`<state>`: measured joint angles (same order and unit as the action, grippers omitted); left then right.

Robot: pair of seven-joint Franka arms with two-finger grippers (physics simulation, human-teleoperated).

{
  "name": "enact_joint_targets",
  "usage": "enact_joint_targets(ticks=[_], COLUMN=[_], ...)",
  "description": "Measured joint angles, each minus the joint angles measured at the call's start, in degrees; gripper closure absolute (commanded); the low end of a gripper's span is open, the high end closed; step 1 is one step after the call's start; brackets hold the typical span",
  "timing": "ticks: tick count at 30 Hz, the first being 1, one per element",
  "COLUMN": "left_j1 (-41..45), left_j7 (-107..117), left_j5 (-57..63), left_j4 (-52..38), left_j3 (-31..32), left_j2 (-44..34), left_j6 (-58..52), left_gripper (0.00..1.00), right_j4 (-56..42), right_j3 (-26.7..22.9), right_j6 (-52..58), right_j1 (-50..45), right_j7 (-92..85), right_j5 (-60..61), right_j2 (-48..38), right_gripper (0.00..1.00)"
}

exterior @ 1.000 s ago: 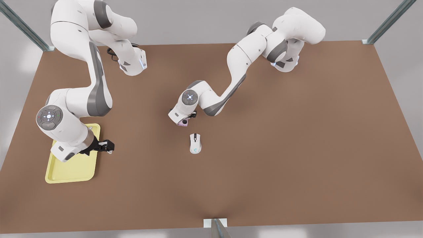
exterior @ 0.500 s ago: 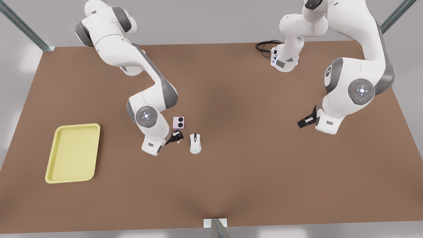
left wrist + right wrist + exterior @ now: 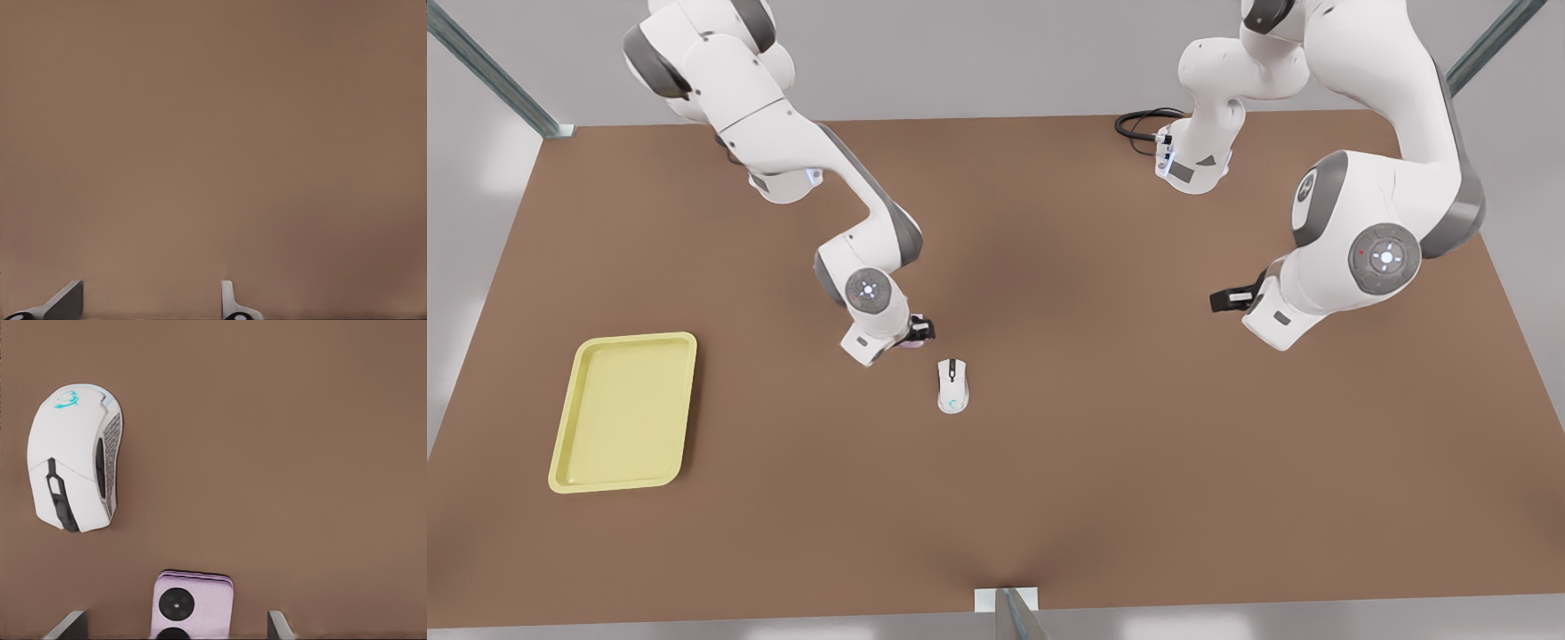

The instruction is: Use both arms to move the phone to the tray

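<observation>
The right end effector (image 3: 921, 330) is seen at mid-bench in the front view, and the phone (image 3: 191, 605) is framed between its two fingers (image 3: 69, 625) in the right wrist view. The fingers are spread wide, with bench showing on either side of the phone, so nothing is grasped yet. In the front view only a pink sliver of the phone (image 3: 911, 342) shows beneath this end effector. The phone lies flat on the bench (image 3: 1103, 462), lens side up, directly under the end effector. It is nearly square, so its long axis cannot be told with confidence; its two lenses line up with the end effector's forward direction, across the finger gap. A straight descent and a closing of the fingers is judged to be what the grasp calls for.

The white mouse (image 3: 75, 458) lies just beyond the phone, off to one side and apart from it; it is judged close enough to be brushed if the descent drifts.

The left end effector (image 3: 1227, 300) hangs over bare bench, well apart from the phone, with its fingers (image 3: 65, 303) released; that arm waits. The right arm is clearly the nearer one.

The tray (image 3: 624, 412) is empty and lies well apart from the right end effector, toward the front view's left.
</observation>
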<state>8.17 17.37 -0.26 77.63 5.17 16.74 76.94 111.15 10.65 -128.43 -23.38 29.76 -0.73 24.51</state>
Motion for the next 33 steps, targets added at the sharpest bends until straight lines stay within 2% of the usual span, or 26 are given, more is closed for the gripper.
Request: enact_joint_targets(ticks=[4, 14, 33], left_j1=[0.0, 0.0, 0.0], left_j7=[-2.5, -6.9, -10.6], left_j5=[0.0, -0.1, 0.0], left_j4=[0.0, -0.1, -0.3], left_j3=[0.0, 0.0, -0.4], left_j2=[0.3, 0.9, 0.8], left_j6=[0.0, 0.9, 2.2], left_gripper=[0.0, 0.0, 0.0], right_j4=[4.9, 8.3, 10.1], right_j3=[1.0, 4.3, 4.1], right_j6=[-1.4, -8.4, -12.2], right_j1=[1.5, 1.5, 2.1], right_j7=[3.5, 6.5, 6.6], right_j5=[0.2, 0.1, -0.2], right_j2=[-1.1, 3.6, 4.6], right_gripper=[0.0, 0.0, 0.0])
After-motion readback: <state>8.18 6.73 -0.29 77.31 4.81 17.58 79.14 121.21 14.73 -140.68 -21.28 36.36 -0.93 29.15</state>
